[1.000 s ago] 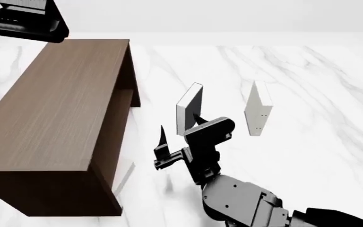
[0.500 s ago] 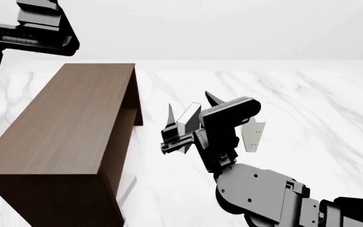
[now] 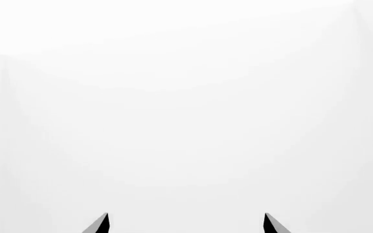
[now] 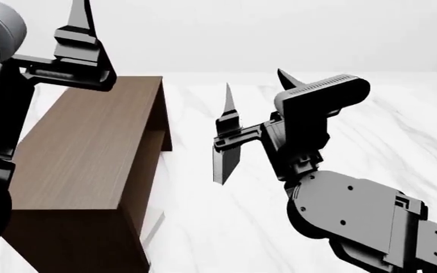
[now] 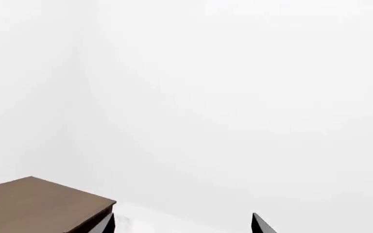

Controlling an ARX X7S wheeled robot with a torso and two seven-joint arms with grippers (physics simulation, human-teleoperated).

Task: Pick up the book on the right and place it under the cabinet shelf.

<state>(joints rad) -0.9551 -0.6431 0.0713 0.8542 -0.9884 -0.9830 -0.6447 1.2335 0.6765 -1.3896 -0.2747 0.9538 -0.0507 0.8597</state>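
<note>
The book on the right is hidden behind my right arm in the head view. The dark brown cabinet shelf [image 4: 89, 165] stands at the left on the white marble table; its top corner [image 5: 37, 204] also shows in the right wrist view. My right gripper [image 4: 255, 79] is raised high over the table, open and empty, pointing up toward the far wall. Its two tips frame bare wall in the right wrist view [image 5: 183, 216]. My left gripper [image 3: 186, 216] is open, empty and facing a blank wall. It sits at the upper left above the cabinet, with one of its fingers [image 4: 78, 17] showing.
A black-covered book [image 4: 226, 162] stands upright on the marble table [image 4: 386, 125], just below my right gripper's left finger. A thin pale slab [image 4: 152, 223] lies by the cabinet's foot. The right forearm fills the lower right of the head view.
My right arm has risen and moved right, and now covers the pale book on the right. The left arm has come further into view. The head view has tilted upward.
</note>
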